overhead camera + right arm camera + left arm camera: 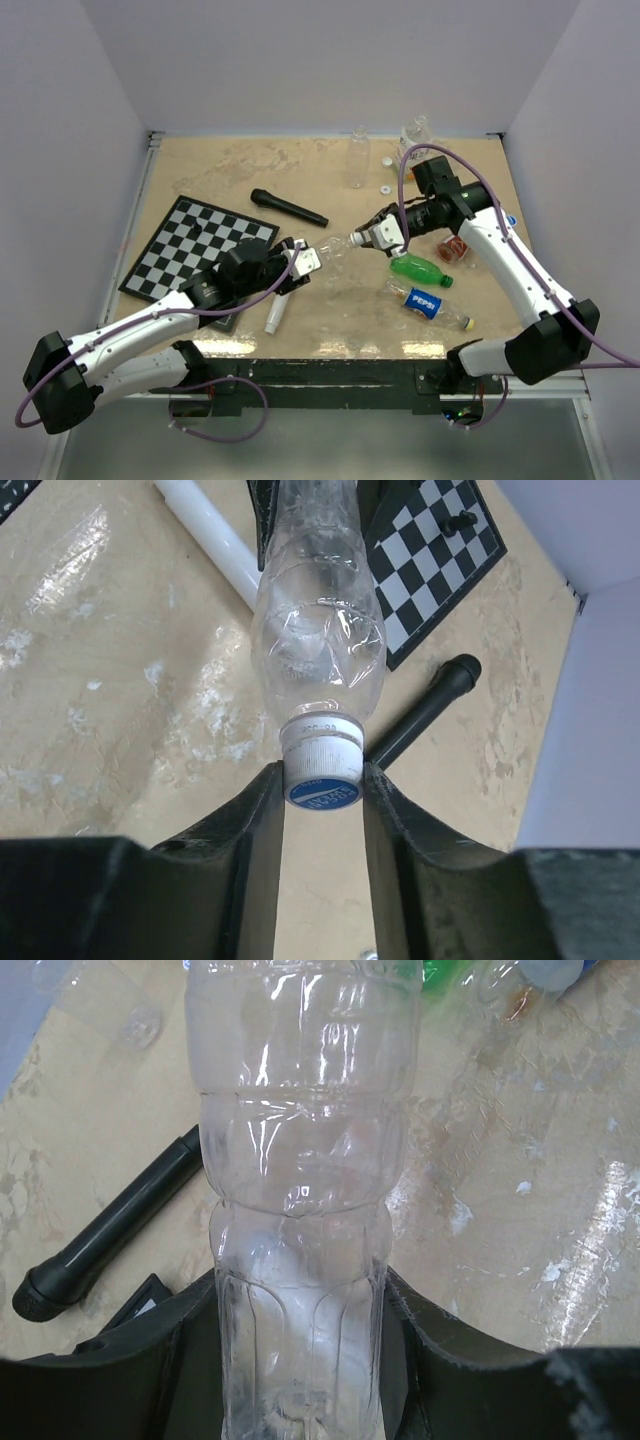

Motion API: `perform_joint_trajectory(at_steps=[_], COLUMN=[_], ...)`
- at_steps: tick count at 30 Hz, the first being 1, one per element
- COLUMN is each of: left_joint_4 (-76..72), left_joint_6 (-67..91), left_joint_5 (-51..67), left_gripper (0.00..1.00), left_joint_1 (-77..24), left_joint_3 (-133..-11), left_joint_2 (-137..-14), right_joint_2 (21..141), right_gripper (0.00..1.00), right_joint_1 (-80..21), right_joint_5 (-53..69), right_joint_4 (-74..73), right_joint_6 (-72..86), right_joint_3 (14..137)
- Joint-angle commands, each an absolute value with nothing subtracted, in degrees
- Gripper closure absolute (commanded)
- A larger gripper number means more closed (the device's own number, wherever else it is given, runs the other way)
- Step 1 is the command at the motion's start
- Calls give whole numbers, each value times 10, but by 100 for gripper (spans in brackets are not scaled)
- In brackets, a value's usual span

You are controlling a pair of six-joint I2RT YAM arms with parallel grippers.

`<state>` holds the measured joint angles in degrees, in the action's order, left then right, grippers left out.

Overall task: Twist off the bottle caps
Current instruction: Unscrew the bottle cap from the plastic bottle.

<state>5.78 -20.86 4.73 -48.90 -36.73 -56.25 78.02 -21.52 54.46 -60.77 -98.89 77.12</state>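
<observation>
Right wrist: right tool (322, 777) letting go of cap (322, 752)

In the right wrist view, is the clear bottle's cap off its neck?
No, the cap sits on the neck of the clear bottle, between the fingers of the right gripper.

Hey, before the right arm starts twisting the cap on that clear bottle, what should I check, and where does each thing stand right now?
1. Left gripper clamped on the clear bottle: ok, fingers press both sides of its body.
2. Right gripper on the cap: not ok, it is letting go.
3. Cap seated on the neck, not yet off: ok.
4. Cap centred between the right fingers: ok, it faces squarely into the wrist view.
5. Both grips firm enough not to slip when twisting: cannot tell.
</observation>
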Motion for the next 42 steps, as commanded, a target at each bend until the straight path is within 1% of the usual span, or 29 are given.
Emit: perform_joint_trajectory(at_steps=[1, 2, 5, 8, 10, 16, 17, 20, 24, 26, 27, 31, 33, 37, 40, 42], left_joint_4=[37, 37, 38, 38, 39, 40, 40, 40, 40, 40, 40, 40, 40, 40, 40, 40], left_joint_6=[-227, -225, -222, -221, -220, -219, -218, -216, -214, -214, -214, -214, -214, -214, -214, -214], left_joint_5=[71, 75, 79, 82, 83, 82, 83, 85, 88, 89, 89, 86, 86, 85, 85, 85], left_gripper=[96, 96, 96, 96, 96, 96, 96, 97, 97, 97, 97, 97, 97, 97, 97, 97], left_joint_1=[-490, -490, -490, -490, -490, -490, -490, -490, -490, -490, -490, -490, -490, -490, -490, -490], left_joint_3=[-371, -373, -374, -375, -375, -377, -377, -378, -380, -380, -380, -379, -379, -379, -379, -380], left_joint_2=[-548, -549, -549, -551, -549, -549, -548, -549, -552, -553, -553, -553, -555, -555, -556, -555], right_joint_2=[774, 768, 755, 733, 717, 684, 679, 667, 671, 677, 680, 698, 707, 732, 743, 744], right_gripper=[54, 49, 40, 32, 30, 30, 30, 30, 30, 29, 26, 23, 23, 32, 41, 48], right_joint_1=[-209, -209, -207, -200, -196, -178, -174, -173, -173, -173, -173, -173, -174, -174, -174, -174], right_joint_5=[567, 568, 552, 552, 556, 573, 563, 516, 476, 505, 515, 564, 568, 585, 594, 601], right_joint_4=[-550, -548, -548, -552, -534, -530, -505, -406, -351, -350, -346, -357, -359, -377, -391, -393], right_joint_6=[-892, -856, -761, -715, -654, -561, -516, -300, -115, -82, -71, -69, -64, -70, -84, -91], right_joint_3=[772, 773, 788, 785, 776, 752, 745, 716, 687, 681, 679, 679, 675, 673, 679, 680])
